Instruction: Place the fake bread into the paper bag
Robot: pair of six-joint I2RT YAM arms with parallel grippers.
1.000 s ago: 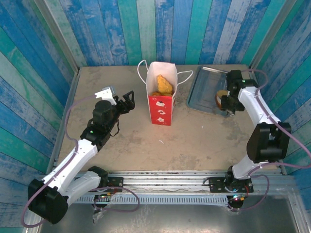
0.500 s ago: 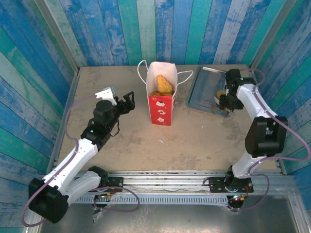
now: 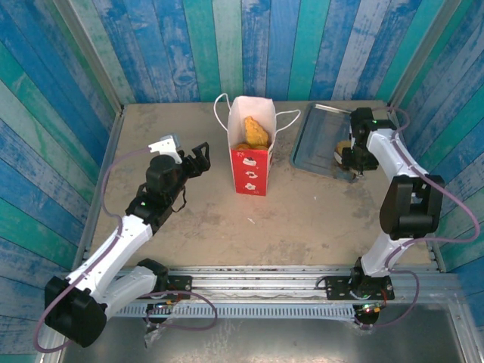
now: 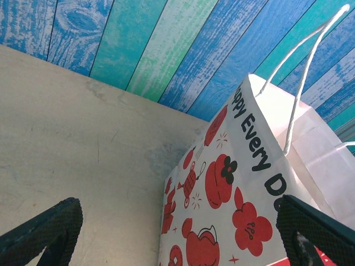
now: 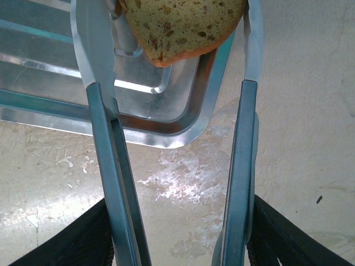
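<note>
The paper bag (image 3: 251, 162) stands upright mid-table, white above and red below, with golden fake bread (image 3: 255, 131) showing in its open top. My left gripper (image 3: 203, 157) is open just left of the bag, whose printed side (image 4: 233, 210) lies clear of the fingers (image 4: 47, 227). My right gripper (image 3: 355, 162) is shut on thin metal tongs (image 5: 108, 144). The tong tips pinch a brown piece of bread (image 5: 183, 25) above the near corner of the tray (image 5: 166, 130). In the top view this bread (image 3: 344, 150) hangs at the tray's right edge.
The flat silver tray (image 3: 314, 136) lies at the back right, right of the bag. Blue and green plank walls close the table on three sides. A metal rail runs along the near edge by the arm bases.
My right gripper with the tongs and bread has shifted slightly back and left over the tray's corner. The left arm and the bag have not moved.
</note>
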